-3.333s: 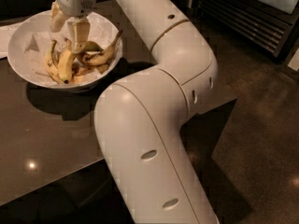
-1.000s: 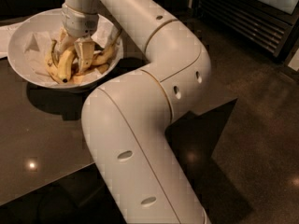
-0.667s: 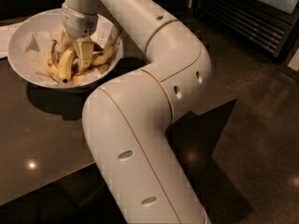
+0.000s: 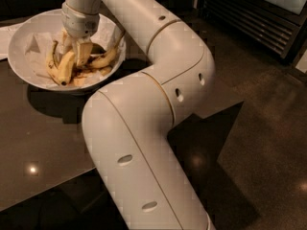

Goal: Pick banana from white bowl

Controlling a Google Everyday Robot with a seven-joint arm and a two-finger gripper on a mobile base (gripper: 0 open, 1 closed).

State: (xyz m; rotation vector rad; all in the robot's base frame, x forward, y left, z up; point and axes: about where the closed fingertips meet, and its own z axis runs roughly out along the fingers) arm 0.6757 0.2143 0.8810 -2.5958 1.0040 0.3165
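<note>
Evidently the end effector (image 4: 76, 55) is down inside the white bowl (image 4: 21, 38), buried among the fruit, and it is closed, though I cannot tell whether it has anything in its grip. The banana (image 4: 61, 69), the big strongly curved yellow one, lies in the left half of the bowl. Its upper end rises right against the end effector, and its thin dark tip points down toward the front of the bowl.

The main risk, as I judge it, is taking the wrong fruit. A slimmer banana (image 4: 106, 57) lies just to the right with its stem pointing up at the rim, and browner pieces crowd the bottom beneath the tool. A grip set slightly off could therefore close on a neighbour, or on two at once. A curved skin held near one end may also pivot or slide out during a lift. The crumpled paper lining (image 4: 39, 43) could snag and come up too. A sideways pull might drag the bowl across the dark table (image 4: 43, 128), since nothing holds it down.

As for contents, the bowl holds only that paper lining and the cluster of bananas, all gathered in its middle and right part. The arm (image 4: 144, 128) fills most of the foreground.
</note>
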